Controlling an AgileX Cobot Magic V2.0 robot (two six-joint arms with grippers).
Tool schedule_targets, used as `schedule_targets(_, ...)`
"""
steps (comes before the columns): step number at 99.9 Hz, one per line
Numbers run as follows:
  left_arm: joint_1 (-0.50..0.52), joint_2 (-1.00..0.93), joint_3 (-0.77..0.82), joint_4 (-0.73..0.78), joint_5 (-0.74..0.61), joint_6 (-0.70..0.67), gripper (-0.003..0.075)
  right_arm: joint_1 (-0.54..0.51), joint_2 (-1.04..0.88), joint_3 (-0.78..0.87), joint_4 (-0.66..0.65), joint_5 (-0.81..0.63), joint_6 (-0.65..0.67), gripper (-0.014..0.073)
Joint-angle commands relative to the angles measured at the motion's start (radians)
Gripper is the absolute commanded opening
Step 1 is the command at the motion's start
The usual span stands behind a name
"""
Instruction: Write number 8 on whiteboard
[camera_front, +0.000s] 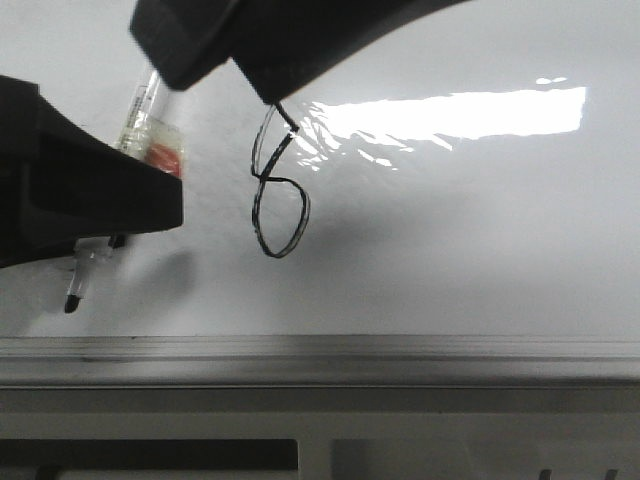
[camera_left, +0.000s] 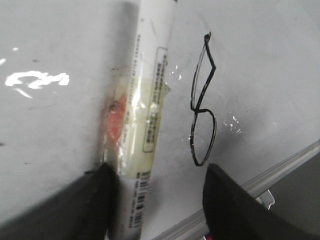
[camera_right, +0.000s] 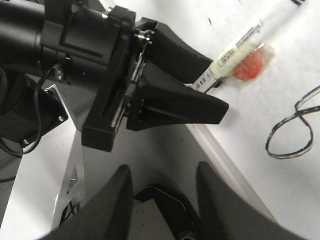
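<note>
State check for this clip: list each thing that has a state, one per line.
number 8: drawn, both loops closed, slanted.
whiteboard: marked, glare patch upper right.
marker: lying against the board beside the 8, taped orange bit on its barrel.
left hand: fingers apart, marker against one finger.
right hand: open, holding nothing.

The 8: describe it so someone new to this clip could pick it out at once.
Start at the whiteboard, with its bright glare patch in the front view. Just left of that glare stands the 8, a thin black slanted figure, its narrow upper loop above a rounder lower one. Unlike the marker further left, it is a drawn line, not an object.
</note>
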Motion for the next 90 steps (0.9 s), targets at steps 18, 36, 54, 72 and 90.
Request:
schedule_targets(18,0.004,-0.131,0.0,-0.026,0.007,-0.004,0.0279,0.001,-0.166,0.056,-0.08,-0.216,0.0,-0.006)
schedule_targets(36,0.004,-0.267,0.079,-0.026,0.011,-0.004,0.0009,0.001,-0.306,0.183,-0.169,-0.337,0.0,-0.006)
schedule_targets(54,0.004,-0.428,0.161,-0.009,0.011,-0.004,-0.002,0.001,-0.491,0.35,-0.241,-0.468,0.0,-0.006)
schedule_targets(72,0.004,-0.587,0.229,0.066,0.018,-0.004,-0.002,0.001,-0.68,0.514,-0.27,-0.528,0.0,-0.006)
schedule_targets(90,0.004,-0.719,0.257,0.109,0.111,-0.004,-0.002,0.001,-0.874,0.634,-0.27,-0.439,0.0,-0.006)
